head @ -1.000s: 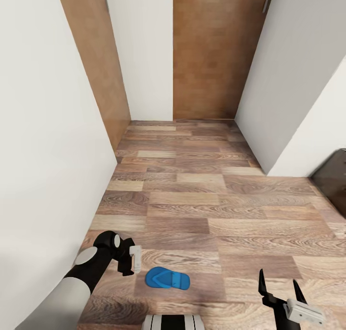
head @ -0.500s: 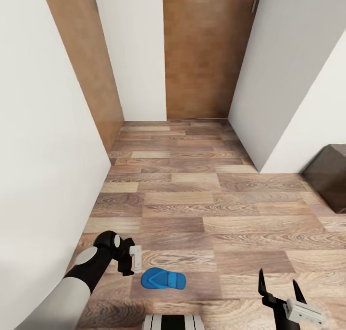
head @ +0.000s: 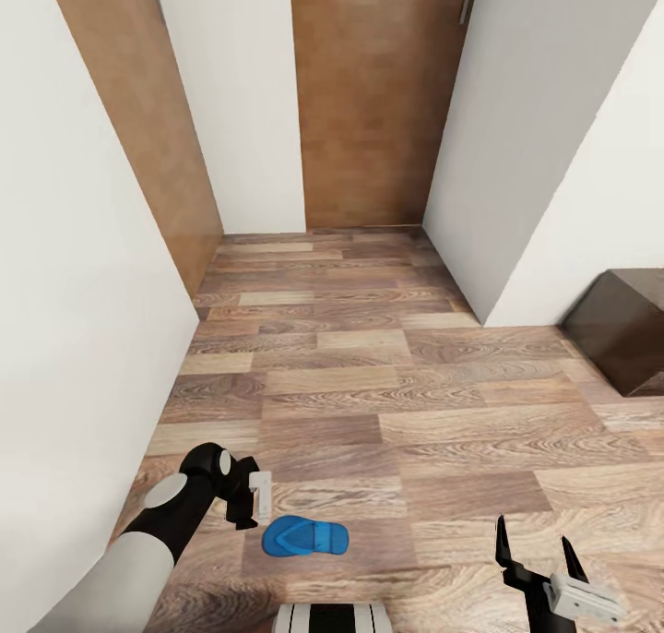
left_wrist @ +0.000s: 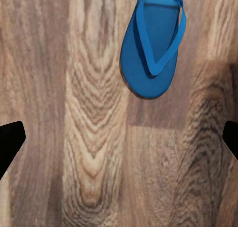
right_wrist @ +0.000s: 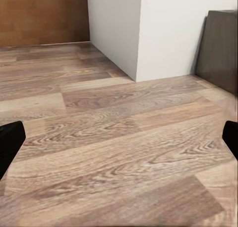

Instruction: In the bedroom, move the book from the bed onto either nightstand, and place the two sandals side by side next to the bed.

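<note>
One bright blue flip-flop sandal point(head: 304, 536) lies flat, strap side up, on the bedroom's wood-plank floor point(head: 397, 402).

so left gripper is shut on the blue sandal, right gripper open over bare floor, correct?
Not quite. The left gripper is open and holds nothing; the left wrist view shows the blue sandal lying flat on the floor. The right gripper is open, as you said.

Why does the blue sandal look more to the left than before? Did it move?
No. The blue sandal kept its floor plank; doors and walls slid left too, so the camera turned.
</note>
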Available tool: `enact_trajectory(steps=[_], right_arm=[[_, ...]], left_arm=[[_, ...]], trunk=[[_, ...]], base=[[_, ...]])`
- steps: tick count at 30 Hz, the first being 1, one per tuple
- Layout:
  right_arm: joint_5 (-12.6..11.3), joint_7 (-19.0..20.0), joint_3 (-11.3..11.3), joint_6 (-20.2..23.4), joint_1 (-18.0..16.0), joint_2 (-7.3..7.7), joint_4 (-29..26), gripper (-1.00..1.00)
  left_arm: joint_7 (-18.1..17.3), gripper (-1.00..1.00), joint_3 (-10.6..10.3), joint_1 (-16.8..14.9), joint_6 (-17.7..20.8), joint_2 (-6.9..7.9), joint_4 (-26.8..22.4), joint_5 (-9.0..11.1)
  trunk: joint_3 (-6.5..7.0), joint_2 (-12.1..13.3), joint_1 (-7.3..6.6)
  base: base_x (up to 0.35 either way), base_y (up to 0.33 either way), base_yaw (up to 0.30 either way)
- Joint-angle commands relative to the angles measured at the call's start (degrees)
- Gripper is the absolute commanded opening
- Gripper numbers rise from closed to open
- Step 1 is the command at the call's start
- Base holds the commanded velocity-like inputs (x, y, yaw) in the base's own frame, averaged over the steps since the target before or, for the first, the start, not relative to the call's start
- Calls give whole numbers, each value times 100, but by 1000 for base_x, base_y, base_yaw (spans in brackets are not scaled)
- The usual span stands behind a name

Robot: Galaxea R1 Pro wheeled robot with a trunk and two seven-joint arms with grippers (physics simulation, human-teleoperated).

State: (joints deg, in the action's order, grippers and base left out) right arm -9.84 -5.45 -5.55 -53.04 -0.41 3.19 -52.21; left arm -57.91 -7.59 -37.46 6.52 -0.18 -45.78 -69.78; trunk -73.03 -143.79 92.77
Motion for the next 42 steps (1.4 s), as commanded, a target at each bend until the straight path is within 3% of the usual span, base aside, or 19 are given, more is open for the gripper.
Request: enact_trajectory(steps=[1, 17, 25, 32, 42], right_arm=[[0, -26, 10, -13, -3, 1, 1, 100], [0, -26, 10, -13, -3, -2, 4, 100], [0, -26, 10, -13, -3, 6, 5, 100], [0, -26, 10, -13, -3, 6, 3, 100], [0, -26, 10, -13, -3, -1, 1, 100]], left_arm=[[-28, 100, -9, -1, 60, 1, -9, -1], [-62, 100, -15, -3, 92, -17, -3, -9], [-63, 100, -15, -3, 96, -89, -3, -10], [-56, 100, -15, -4, 88, -107, -1, -10], [-47, 100, -31, -6, 87, -404, 189, -18]], trunk=[[-4, -2, -1], [-4, -2, -1], [-181, -12, 20], [-181, -12, 20], [-181, -12, 20]], base=[[0, 0, -209], [0, 0, -26], [0, 0, 0], [0, 0, 0], [0, 0, 0]])
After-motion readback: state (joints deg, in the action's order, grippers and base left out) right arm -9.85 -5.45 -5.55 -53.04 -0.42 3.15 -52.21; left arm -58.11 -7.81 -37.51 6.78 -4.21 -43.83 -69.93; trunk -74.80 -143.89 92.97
